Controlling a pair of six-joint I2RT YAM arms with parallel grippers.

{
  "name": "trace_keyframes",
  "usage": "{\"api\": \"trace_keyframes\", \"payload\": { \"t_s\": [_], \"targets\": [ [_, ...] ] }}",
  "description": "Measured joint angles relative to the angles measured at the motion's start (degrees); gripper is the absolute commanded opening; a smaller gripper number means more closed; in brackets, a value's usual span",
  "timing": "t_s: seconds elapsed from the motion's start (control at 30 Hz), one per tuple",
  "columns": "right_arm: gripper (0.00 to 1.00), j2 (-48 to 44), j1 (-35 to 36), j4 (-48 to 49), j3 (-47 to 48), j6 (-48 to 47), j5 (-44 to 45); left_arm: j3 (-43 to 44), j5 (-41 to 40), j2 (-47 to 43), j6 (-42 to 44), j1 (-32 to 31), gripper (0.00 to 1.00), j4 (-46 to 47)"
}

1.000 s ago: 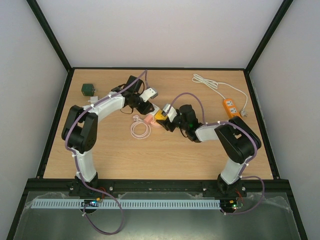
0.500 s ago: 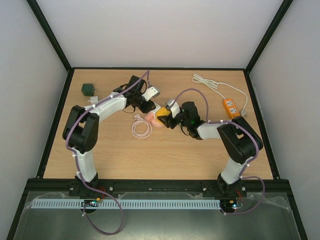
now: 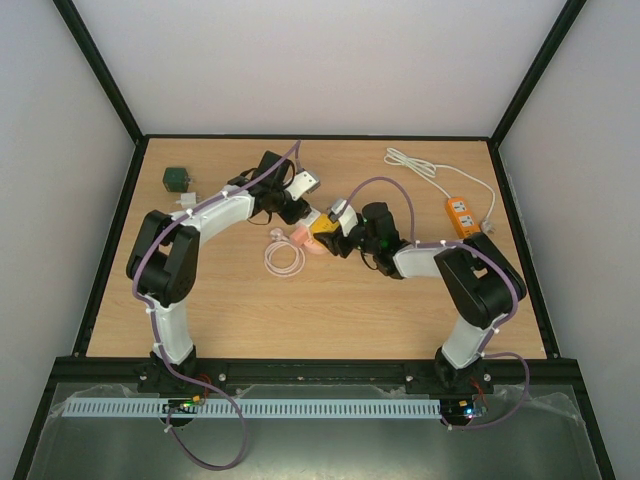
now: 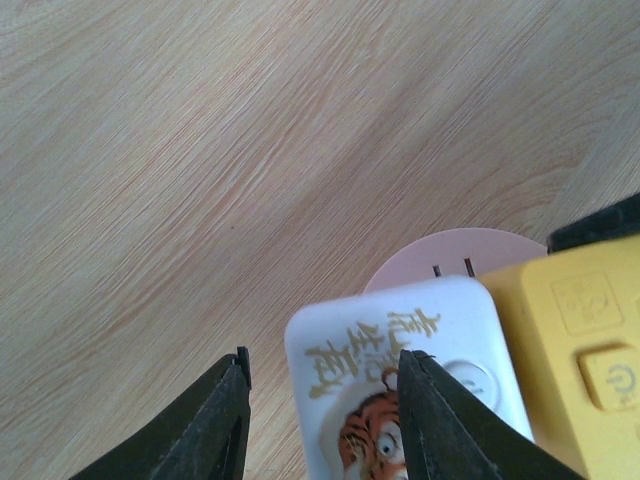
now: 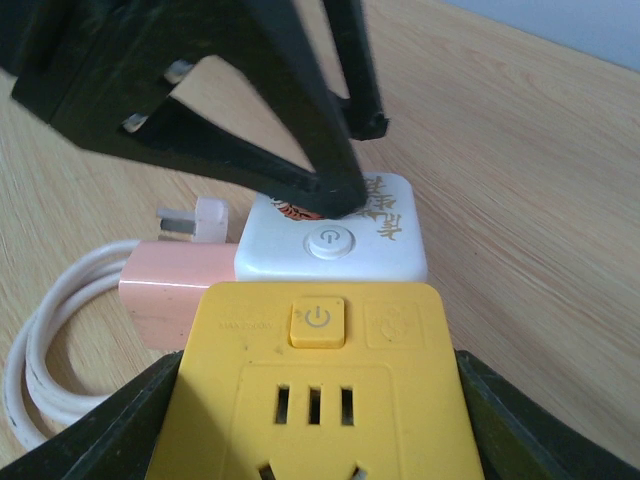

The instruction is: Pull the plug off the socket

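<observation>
Centrally over the wooden worktop [image 3: 300, 310], right end effector [image 5: 315, 430] clamps yellow plastic cube socket [image 5: 312, 360] as anchor; left end effector [image 4: 325, 370], unclenched, is at the mated white tiger-printed cube plug [image 5: 335, 240], apparently for extraction.

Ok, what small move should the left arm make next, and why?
Probably shift the left gripper sideways to centre it on the white plug: one finger sits over its top, not beside it, so the plug isn't between the jaws. The right gripper already holds the yellow socket.

Pale walls [image 3: 330, 60] enclose a black-framed wooden table [image 3: 300, 310].
</observation>
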Motion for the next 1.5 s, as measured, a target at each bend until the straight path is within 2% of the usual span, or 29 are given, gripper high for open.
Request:
{"api": "trace_keyframes", "payload": {
  "t_s": [0.23, 0.4, 0.53, 0.7, 0.87, 0.9, 1.0, 1.1, 1.13, 1.23, 1.33, 1.5],
  "targets": [
    [0.08, -1.8, 0.7, -1.2, -1.7, -7.0, 1.9, 0.0, -0.5, 0.0, 0.0, -0.3, 0.43, 0.0],
    [0.08, -3.3, 0.9, -1.8, -2.8, -8.0, 2.8, 0.0, -0.9, 0.0, 0.0, -1.0, 0.43, 0.0],
    [0.08, -3.3, 0.8, -1.7, -2.8, -5.3, 2.8, 0.3, -1.3, 0.0, -0.2, -1.1, 0.51, 0.0],
    [0.08, -3.0, 0.9, 0.5, -4.0, -0.5, 2.8, 1.4, -0.4, -0.4, -1.0, 0.6, 0.72, -3.5],
    [0.08, -2.5, 0.9, 3.3, -5.4, 2.5, 3.5, -2.2, 0.6, -4.3, -0.2, 2.2, 0.77, -7.1],
    [0.12, -2.5, 0.9, 3.7, -5.7, 2.9, 3.8, -3.4, 0.7, -5.2, 0.0, 2.5, 0.77, -7.3],
    [0.41, -2.5, 1.1, 5.4, -6.7, 5.0, 4.6, -8.4, 1.3, -8.1, 0.9, 2.8, 0.79, -7.4],
    [0.51, -2.5, 1.4, 5.6, -6.8, 7.6, 5.2, -12.5, 3.1, -9.2, 1.5, 2.8, 0.81, -7.5],
    [0.58, -2.6, 1.5, 5.5, -6.7, 8.9, 5.6, -13.6, 3.6, -9.5, 1.5, 2.8, 0.81, -7.5],
    [0.69, -3.4, 1.8, 4.0, -6.6, 12.0, 6.6, -15.1, 4.9, -9.7, 1.4, 2.8, 0.82, -7.5],
    [0.88, -5.4, 1.9, 1.6, -6.5, 14.6, 6.3, -15.1, 6.6, -9.7, 1.1, 3.5, 0.83, -6.9],
    [0.97, -7.1, 2.0, -0.8, -6.4, 17.0, 4.3, -15.1, 9.6, -9.7, 0.3, 6.6, 0.84, -6.3]
  ]
}}
